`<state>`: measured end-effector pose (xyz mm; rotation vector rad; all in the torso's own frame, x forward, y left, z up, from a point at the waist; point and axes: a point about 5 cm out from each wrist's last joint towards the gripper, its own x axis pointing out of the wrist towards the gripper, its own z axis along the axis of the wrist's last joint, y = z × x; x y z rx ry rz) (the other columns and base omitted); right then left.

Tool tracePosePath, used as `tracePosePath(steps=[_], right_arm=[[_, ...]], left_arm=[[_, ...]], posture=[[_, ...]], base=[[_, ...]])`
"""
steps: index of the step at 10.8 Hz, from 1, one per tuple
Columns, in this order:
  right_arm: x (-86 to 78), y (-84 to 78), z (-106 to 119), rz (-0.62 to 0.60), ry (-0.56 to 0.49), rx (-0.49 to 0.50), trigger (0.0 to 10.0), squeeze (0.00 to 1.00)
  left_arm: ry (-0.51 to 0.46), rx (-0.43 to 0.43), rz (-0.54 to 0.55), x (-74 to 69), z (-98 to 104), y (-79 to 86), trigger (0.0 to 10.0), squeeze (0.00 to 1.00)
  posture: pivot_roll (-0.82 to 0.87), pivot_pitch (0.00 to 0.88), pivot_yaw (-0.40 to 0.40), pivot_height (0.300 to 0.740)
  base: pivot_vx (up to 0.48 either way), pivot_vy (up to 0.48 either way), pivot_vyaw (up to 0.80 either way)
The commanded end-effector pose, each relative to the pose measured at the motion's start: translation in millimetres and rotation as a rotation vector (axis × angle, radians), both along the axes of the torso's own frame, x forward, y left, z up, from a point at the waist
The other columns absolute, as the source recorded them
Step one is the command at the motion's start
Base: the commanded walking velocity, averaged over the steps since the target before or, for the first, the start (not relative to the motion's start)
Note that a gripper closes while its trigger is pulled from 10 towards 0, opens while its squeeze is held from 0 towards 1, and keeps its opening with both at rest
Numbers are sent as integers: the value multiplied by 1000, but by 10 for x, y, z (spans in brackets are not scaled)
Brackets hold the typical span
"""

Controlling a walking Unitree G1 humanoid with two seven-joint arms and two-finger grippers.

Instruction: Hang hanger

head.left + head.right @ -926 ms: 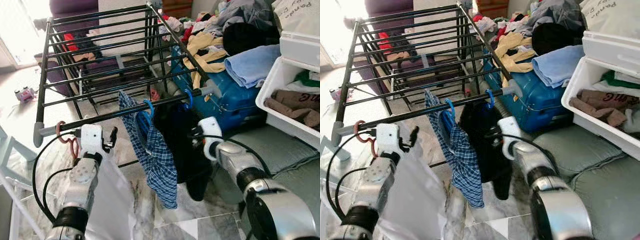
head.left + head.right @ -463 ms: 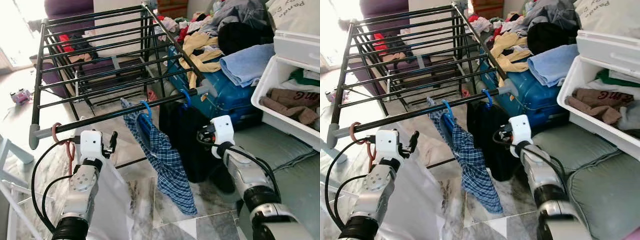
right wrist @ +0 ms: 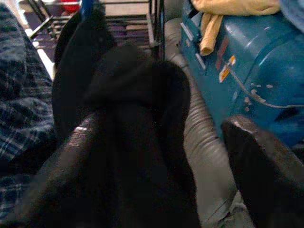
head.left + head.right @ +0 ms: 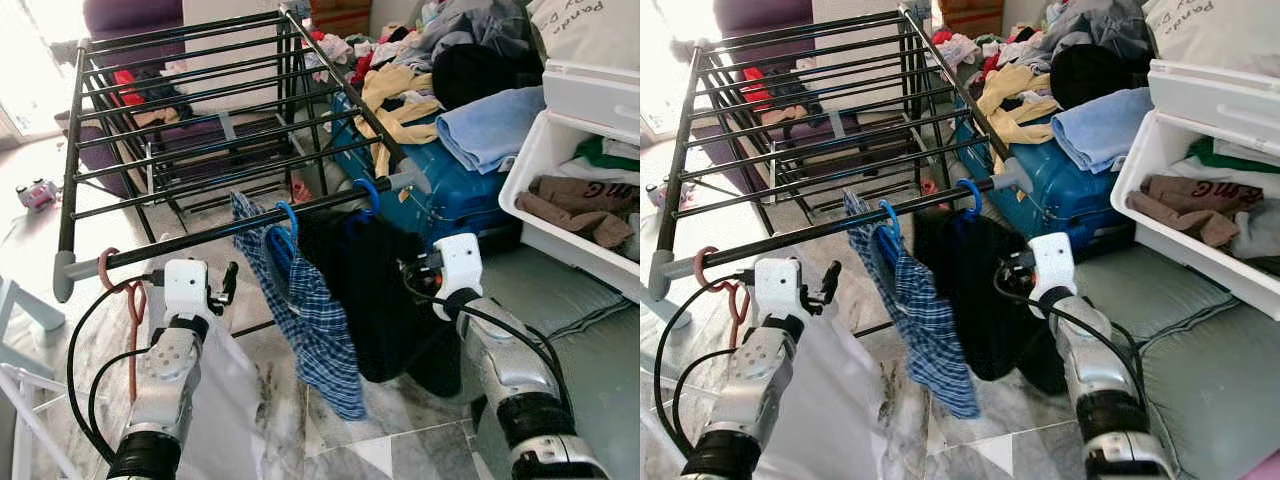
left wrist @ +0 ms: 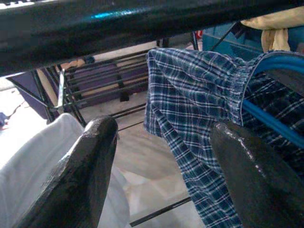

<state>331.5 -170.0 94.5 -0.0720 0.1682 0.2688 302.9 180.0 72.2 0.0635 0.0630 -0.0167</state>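
Right gripper [image 4: 408,268]: fingertips concealed against the black garment [image 4: 365,290]; contact cannot be confirmed. Blue hanger [image 4: 373,192] of that garment: hook visible on the front rail [image 4: 250,223], shoulders covered by cloth. Second blue hanger [image 4: 289,222]: largely wrapped in the plaid garment [image 4: 320,325]. Pink hanger [image 4: 128,300]: lower part hidden behind the left arm's cable. White bin [image 4: 550,160]: cut off at the frame edge. Small object on the floor [image 4: 36,192]: too small to identify.
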Motion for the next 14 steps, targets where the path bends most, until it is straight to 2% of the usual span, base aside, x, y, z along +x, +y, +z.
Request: tracePosePath(steps=[1, 2, 3, 5, 6, 14], right_arm=[[-13, 8, 43, -10, -13, 17, 10000, 1000], [-28, 10, 37, -11, -11, 19, 10000, 1000], [-35, 12, 35, -12, -8, 20, 10000, 918], [-35, 32, 65, -9, -7, 17, 10000, 173], [-35, 39, 67, -6, -7, 17, 10000, 0], [-8, 75, 93, 5, -11, 17, 10000, 0]], left_arm=[[-15, 11, 9, 31, 55, 13, 10000, 0], [-15, 11, 16, 33, 55, 16, 10000, 0], [-13, 10, 17, 35, 53, 17, 10000, 0], [-10, 12, 21, 49, 53, 13, 10000, 0], [-12, 12, 21, 53, 56, 11, 10000, 0], [-13, 14, 24, 76, 62, 6, 10000, 0]], posture=[[-133, 0, 81, 740], [-133, 0, 80, 740], [-134, 0, 80, 740], [-137, 0, 78, 740], [-137, 0, 78, 740], [-136, 0, 77, 740]], base=[[0, 0, 0], [0, 0, 0], [0, 0, 0], [0, 0, 0], [0, 0, 0], [-32, 0, 0]])
